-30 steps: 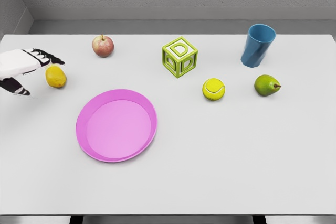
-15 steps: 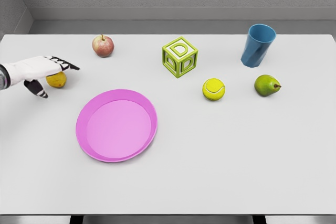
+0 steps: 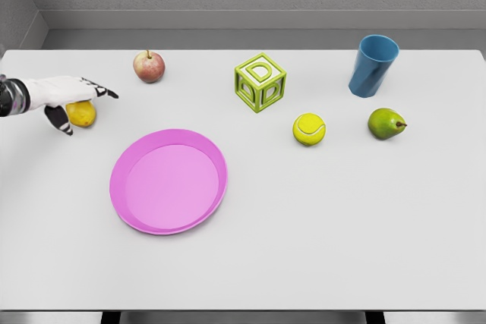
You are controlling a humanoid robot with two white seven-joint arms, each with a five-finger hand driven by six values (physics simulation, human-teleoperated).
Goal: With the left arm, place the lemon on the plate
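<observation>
A yellow lemon (image 3: 82, 114) lies on the white table at the far left, partly covered from above by my left hand (image 3: 74, 102). The white hand reaches in from the left edge with its fingers stretched out over the lemon and its thumb hanging down on the lemon's left side. The fingers are spread and not closed on the fruit. A round pink plate (image 3: 168, 180) lies flat, to the right of the lemon and nearer to me. My right arm does not show.
A red apple (image 3: 149, 66) sits behind the lemon. Further right are a green letter block (image 3: 260, 82), a tennis ball (image 3: 309, 129), a green pear (image 3: 386, 123) and a blue cup (image 3: 373, 65). The table's left edge (image 3: 3, 149) is close to the hand.
The left hand has come in further from the left and settled over the lemon, covering its top. The lemon and the other objects have not moved.
</observation>
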